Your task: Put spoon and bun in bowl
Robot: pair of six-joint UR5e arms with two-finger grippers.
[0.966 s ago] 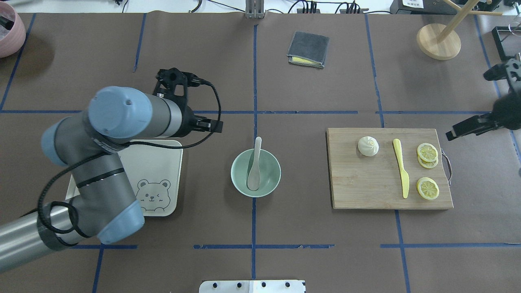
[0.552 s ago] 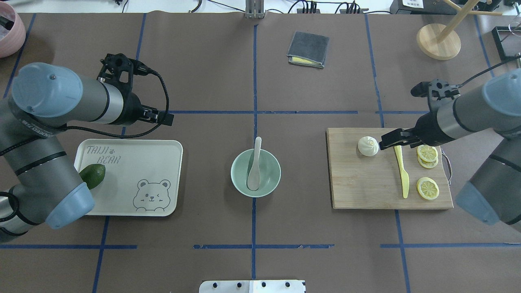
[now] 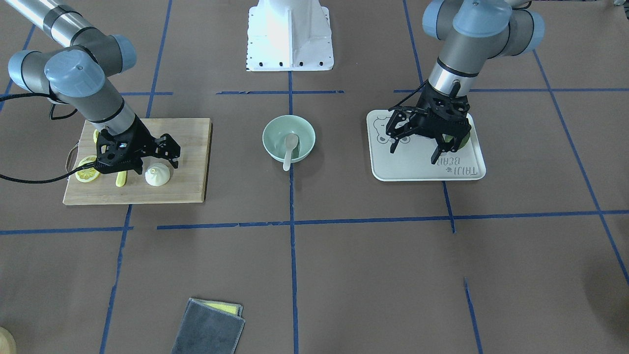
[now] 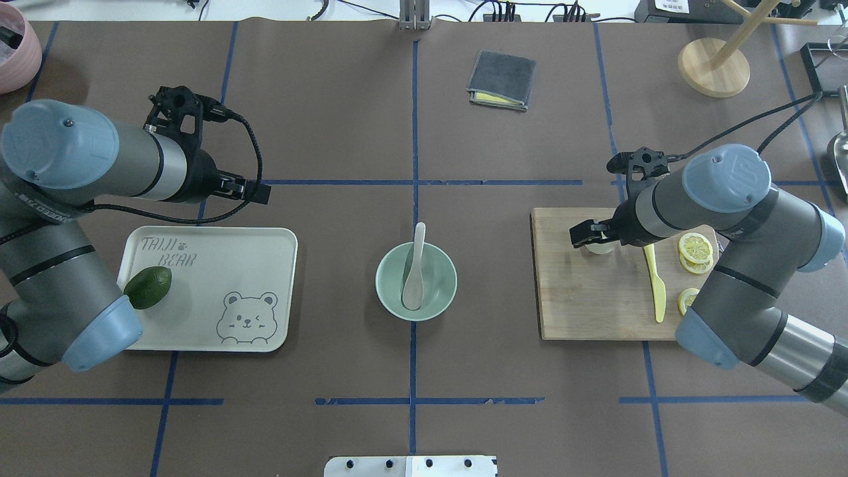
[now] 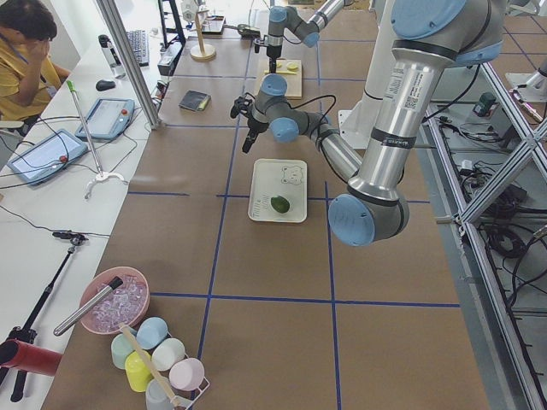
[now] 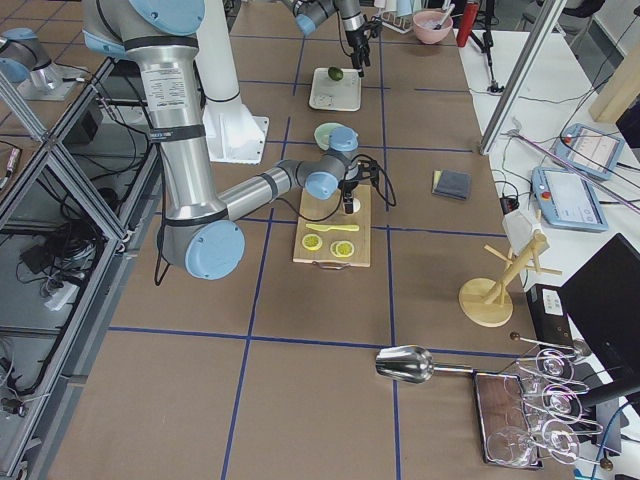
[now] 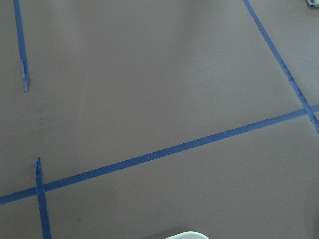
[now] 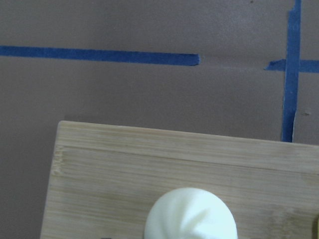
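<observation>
Spoon [image 4: 415, 268] in bowl [image 4: 380, 277], done; bun [image 3: 158, 176] still on board [image 4: 596, 305] toward surface's right edge, right pincer [image 3: 150, 163] wide over it.

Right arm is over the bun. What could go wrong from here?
1. The yellow knife lies close beside the bun on the cutting board; the open right gripper might catch or drag it while closing.
2. The spoon leans in the bowl with its handle over the rim; a dropped bun could knock it out.
</observation>
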